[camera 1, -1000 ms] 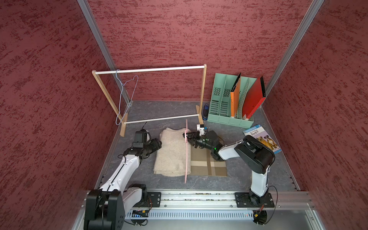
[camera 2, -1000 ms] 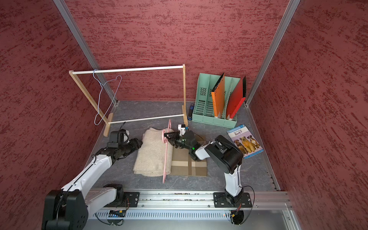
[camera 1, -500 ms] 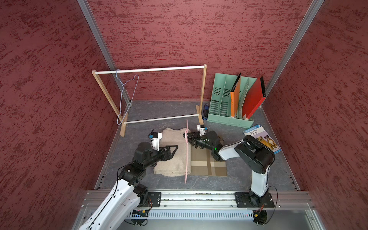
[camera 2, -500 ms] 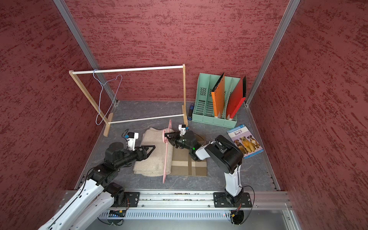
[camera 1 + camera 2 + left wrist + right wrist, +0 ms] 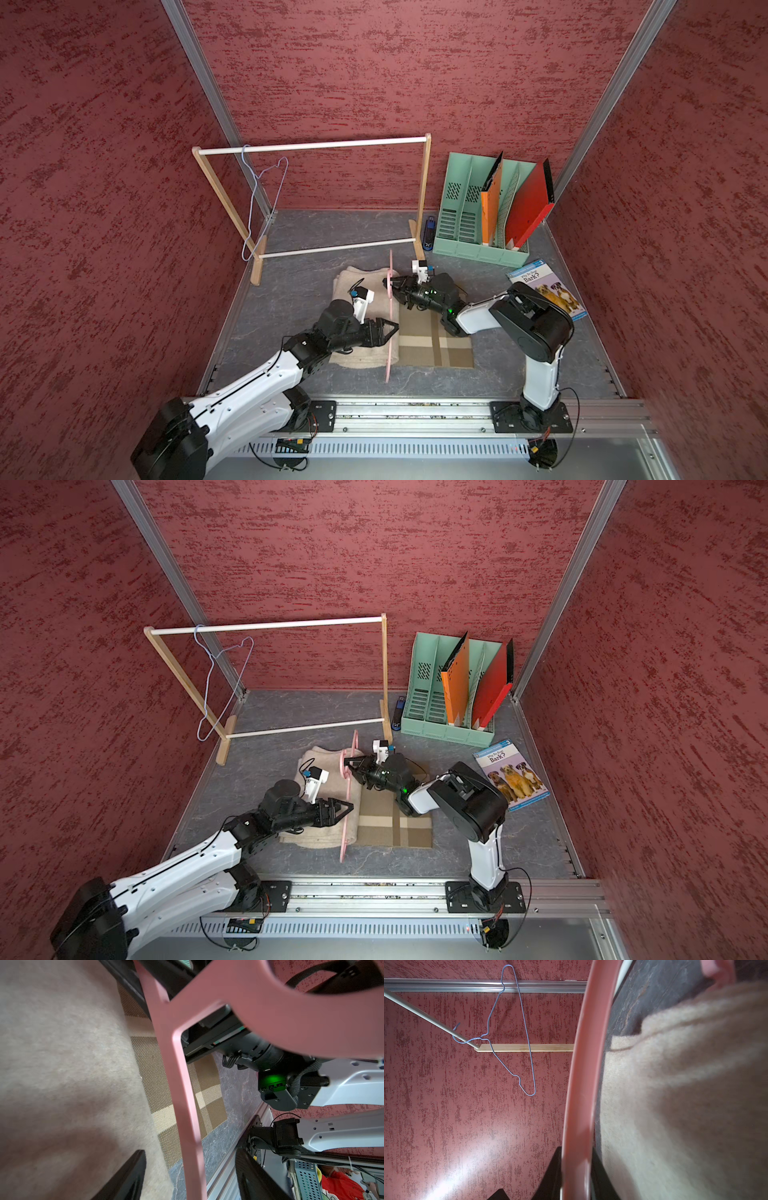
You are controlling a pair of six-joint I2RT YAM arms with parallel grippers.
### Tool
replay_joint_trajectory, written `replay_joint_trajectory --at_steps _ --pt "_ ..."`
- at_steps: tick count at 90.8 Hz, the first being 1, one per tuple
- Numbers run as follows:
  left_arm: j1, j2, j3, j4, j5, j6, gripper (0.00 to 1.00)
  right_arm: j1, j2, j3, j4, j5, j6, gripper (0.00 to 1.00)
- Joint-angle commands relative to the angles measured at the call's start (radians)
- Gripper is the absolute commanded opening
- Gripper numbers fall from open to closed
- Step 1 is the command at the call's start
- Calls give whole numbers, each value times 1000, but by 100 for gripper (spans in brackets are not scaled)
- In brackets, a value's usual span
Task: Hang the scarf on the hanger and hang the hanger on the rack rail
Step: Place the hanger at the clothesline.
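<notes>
Clamping the pink hanger (image 5: 387, 365) mid-frame in our right gripper (image 5: 392, 286), we are holding the left gripper (image 5: 392, 328) spread wide, seemingly astride it.

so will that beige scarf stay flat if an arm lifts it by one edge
Probably not: the scarf lies in soft folded layers, so it would likely sag and unfold. Its fuzzy knit should grip rather than slip. Pushing would probably bunch it.
</notes>
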Motion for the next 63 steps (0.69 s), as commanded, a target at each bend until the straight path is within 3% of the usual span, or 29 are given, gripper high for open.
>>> replay_joint_trajectory --at_steps 1,29,63 --pt "-12 43 23 117 -21 1 62 -11 -13 -21 19 9 -17 0" --pt "-35 27 14 128 -59 -5 32 -17 -22 -46 44 38 -19 3" --pt "-42 68 20 172 -62 -8 20 -17 -20 -39 34 25 -20 4"
